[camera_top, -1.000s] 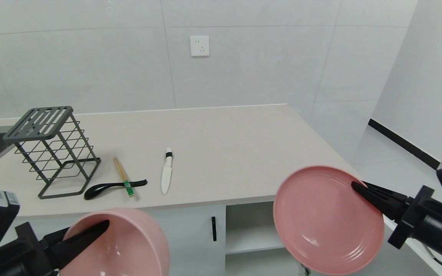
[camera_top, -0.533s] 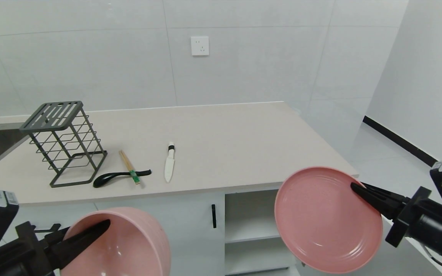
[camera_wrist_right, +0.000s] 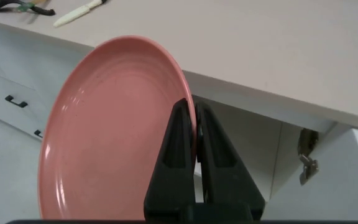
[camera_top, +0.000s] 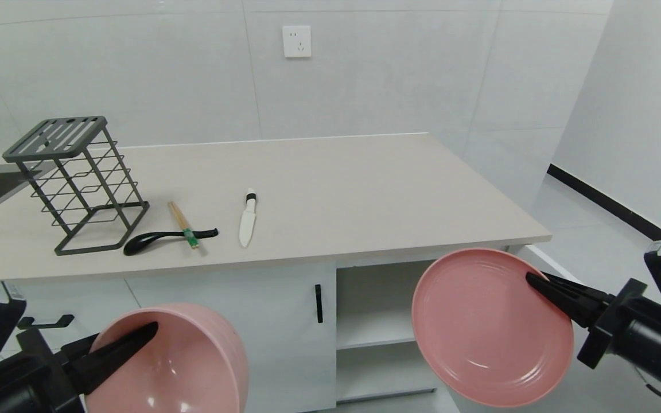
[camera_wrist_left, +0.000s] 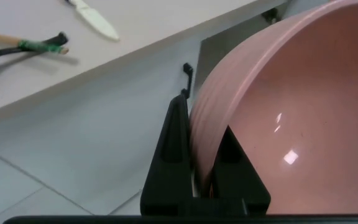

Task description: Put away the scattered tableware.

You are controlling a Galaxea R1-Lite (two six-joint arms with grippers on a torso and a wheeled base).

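— Pale countertop (camera_top: 336,189) ahead, set against a white tiled wall, socket (camera_top: 296,41) high up. On top of it?
— Toward the left end, a dark wire rack (camera_top: 72,183), upright. Just beside its foot, a black spoon (camera_top: 158,236) lying flat, chopsticks (camera_top: 183,223) crossing its handle and touching it. A little to the right, a white knife (camera_top: 247,212), apart from both.
— And the pink pieces?
— Off the counter, up in the air in front of the cabinet. Pink bowl (camera_top: 193,361) low on the left, tilted, inside turned up toward the head camera. Left gripper (camera_top: 150,330) pinching its rim, one finger inside, the other against the outer wall. Pink plate (camera_top: 479,332) on the right, tipped steeply, upper face showing. Right gripper (camera_top: 531,279) clamped on its rim, fingers pressed to either face.
— Below the top?
— White door with a black handle (camera_top: 318,303), then an open shelf compartment (camera_top: 373,335) beside it, partly behind the plate.
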